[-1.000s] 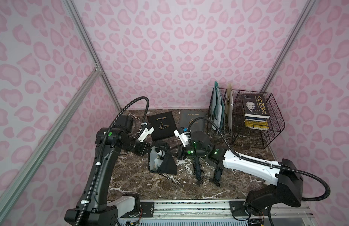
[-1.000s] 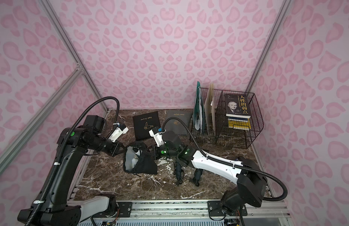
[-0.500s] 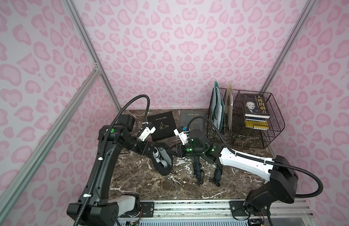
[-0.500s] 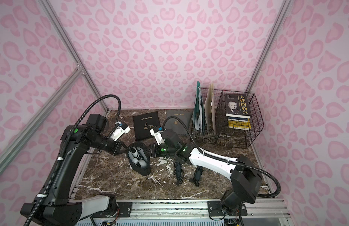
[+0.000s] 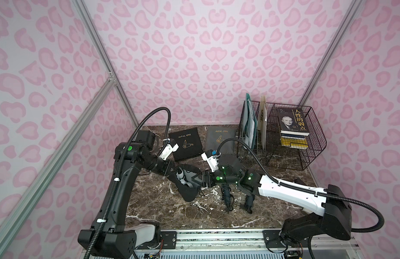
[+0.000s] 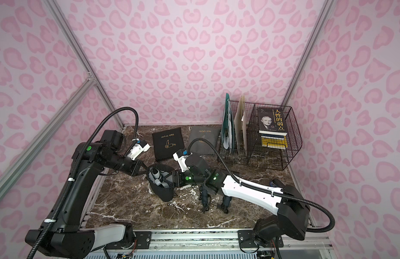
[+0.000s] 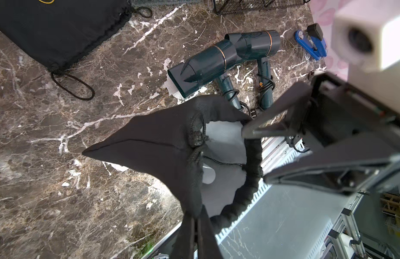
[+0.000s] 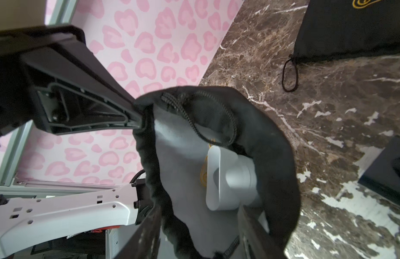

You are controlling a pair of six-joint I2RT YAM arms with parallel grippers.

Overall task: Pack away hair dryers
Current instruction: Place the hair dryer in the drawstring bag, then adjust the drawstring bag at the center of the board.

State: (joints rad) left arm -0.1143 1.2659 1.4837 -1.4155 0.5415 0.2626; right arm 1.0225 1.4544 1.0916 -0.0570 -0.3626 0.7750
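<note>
one of the three hair dryers, the white dryer [image 8: 230, 179], already sits inside the open pouch [image 5: 187, 190], nozzle toward the mouth, near the middle of both top views. the left gripper [image 7: 195, 215] is pinched tight on that pouch's rim, at the bottom centre of the left wrist view. that grip looks like the reason the bag hangs lifted with its mouth gaping rather than lying flat: it gives the other arm an opening to work through. the right gripper [image 7: 254, 154], at the right of the same view, has its jaws spread partway and grasps nothing. one tip touches the rim and the dryer lies free in the bag, so i judge the drop is done. the teal dryers [image 7: 208, 65] lie side by side, touching, on the marble table [image 5: 172, 213], upper centre of the left wrist view, cords wound round their handles, not yet packed. a flat black pouch [image 5: 186, 143] and a grey pouch [image 5: 219, 139] lie at the back of the table, probably one for each.
</note>
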